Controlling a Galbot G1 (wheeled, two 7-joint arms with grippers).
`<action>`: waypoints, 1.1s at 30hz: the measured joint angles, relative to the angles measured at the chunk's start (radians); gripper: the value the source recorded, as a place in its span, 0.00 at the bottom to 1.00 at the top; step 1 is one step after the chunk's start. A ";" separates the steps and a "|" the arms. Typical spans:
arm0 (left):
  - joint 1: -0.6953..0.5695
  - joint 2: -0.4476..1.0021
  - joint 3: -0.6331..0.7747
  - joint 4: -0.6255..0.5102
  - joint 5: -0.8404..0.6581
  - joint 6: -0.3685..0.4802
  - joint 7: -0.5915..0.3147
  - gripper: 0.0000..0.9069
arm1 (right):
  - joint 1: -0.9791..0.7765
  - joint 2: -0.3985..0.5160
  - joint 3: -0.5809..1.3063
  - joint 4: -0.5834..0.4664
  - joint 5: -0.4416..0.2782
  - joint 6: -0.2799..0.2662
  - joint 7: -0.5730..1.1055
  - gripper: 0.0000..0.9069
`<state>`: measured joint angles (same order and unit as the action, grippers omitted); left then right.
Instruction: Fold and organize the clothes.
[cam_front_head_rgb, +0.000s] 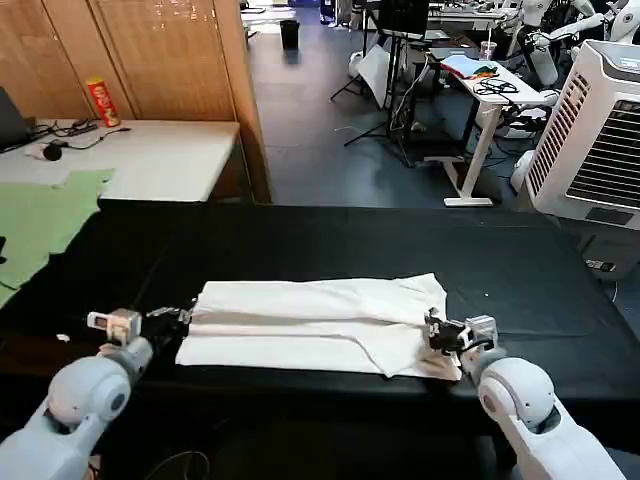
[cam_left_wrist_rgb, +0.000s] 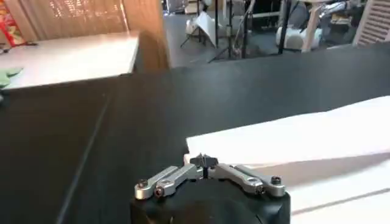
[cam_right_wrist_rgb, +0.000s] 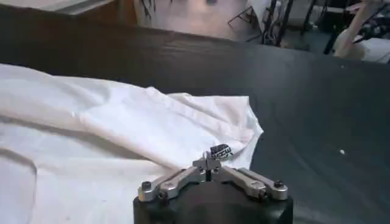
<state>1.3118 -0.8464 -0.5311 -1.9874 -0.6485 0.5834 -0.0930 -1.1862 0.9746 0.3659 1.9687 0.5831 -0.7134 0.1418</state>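
Claws (cam_front_head_rgb: 183, 318) (cam_front_head_rgb: 432, 335) pinch folded T-shirt (cam_front_head_rgb: 310, 325) ends on black table (cam_front_head_rgb: 300, 240).

White T-shirt (cam_front_head_rgb: 320, 325) lay folded into long band on black worktop (cam_front_head_rgb: 520, 270). Left hand (cam_front_head_rgb: 178, 318) touched T-shirt's left end; right hand (cam_front_head_rgb: 436, 334) sat at its right end. Green cloth (cam_front_head_rgb: 40, 222) far left of T-shirt.

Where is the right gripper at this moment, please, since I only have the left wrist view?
Observer: The right gripper is at the middle of the T-shirt's right end, on the black table.
Operator: How does the shirt lie overall?
Observer: It is folded into a long band running left to right, with the left gripper at its left end.
Operator: Any print showing?
Observer: A small dark label shows at the edge by the right gripper.
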 joint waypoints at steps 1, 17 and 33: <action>0.008 -0.002 -0.005 -0.005 0.004 0.000 0.000 0.00 | -0.001 0.000 -0.001 0.000 0.000 -0.001 0.000 0.04; 0.123 -0.034 -0.042 -0.092 0.095 0.042 -0.019 0.97 | -0.047 -0.022 0.050 0.077 0.004 -0.023 -0.018 0.97; -0.090 -0.095 -0.040 0.044 -0.127 -0.028 -0.069 0.97 | 0.131 0.102 0.055 -0.109 -0.070 0.113 0.031 0.97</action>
<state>1.2222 -0.9417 -0.5707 -1.9434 -0.7753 0.5556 -0.1616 -1.0550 1.0766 0.4208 1.8595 0.5135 -0.6005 0.1723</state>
